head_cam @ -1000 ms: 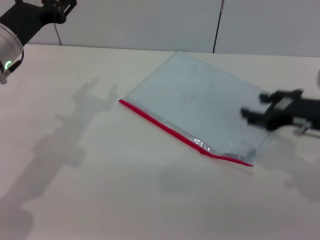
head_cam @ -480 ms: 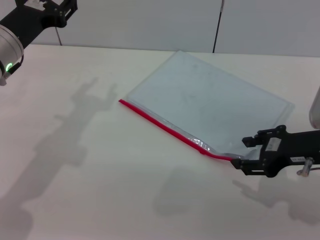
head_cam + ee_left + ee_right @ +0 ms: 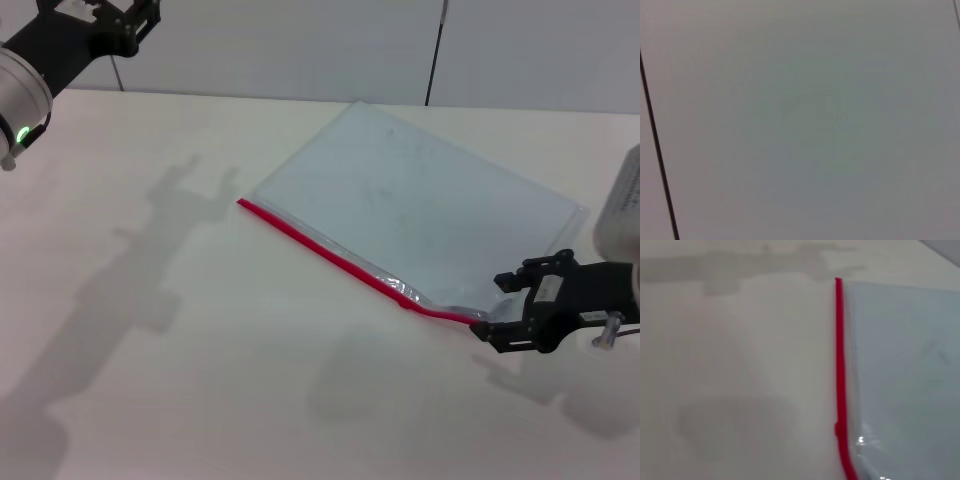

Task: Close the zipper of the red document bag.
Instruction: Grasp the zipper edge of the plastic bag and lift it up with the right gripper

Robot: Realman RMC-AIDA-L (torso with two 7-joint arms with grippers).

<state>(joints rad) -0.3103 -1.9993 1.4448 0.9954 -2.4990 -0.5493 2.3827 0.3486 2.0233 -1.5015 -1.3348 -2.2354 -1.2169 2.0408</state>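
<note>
The right gripper [image 3: 497, 307], fingers apart, is hovering at the zipper [image 3: 345, 264] end of the red-zippered document bag [image 3: 420, 215]; ideally it clamps the slider squarely before pulling.

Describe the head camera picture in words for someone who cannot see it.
A flat translucent pale blue-grey plastic document bag lies angled on a pale table, its bright red zip strip along the near long edge. The black right gripper, fingers open, sits at that edge's right end; the left gripper hangs far off, top left.
</note>
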